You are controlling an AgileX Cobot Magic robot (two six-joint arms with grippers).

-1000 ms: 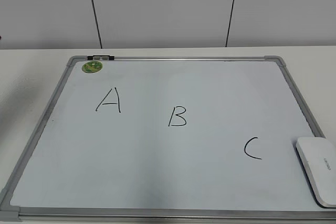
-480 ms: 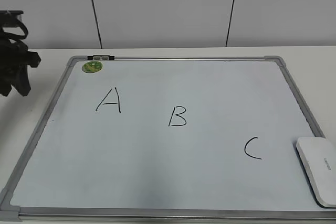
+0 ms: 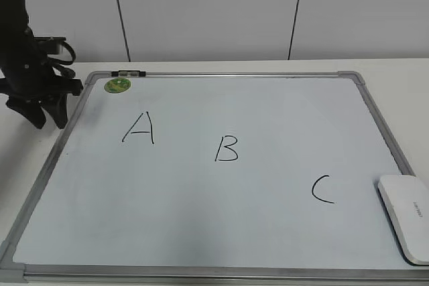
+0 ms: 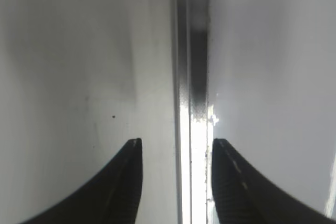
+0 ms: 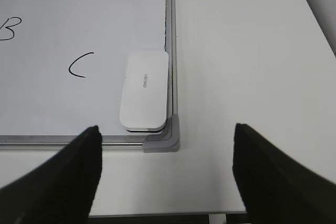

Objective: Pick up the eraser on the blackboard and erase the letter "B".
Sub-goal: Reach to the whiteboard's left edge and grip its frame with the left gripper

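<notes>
Here the eraser (image 5: 145,89) lies flat in the board (image 3: 201,232)'s near right corner, its long side just beside the frame, close to the grey corner cap (image 5: 167,139). The "B" (image 3: 226,148) sits mid-board, with bare white surface between it and the "C" (image 3: 322,189). The right gripper (image 5: 167,174) hangs spread wide and empty over the table edge. The left gripper (image 3: 37,108) hovers at the board's left frame, fingers parted, apparently holding nothing.
</notes>
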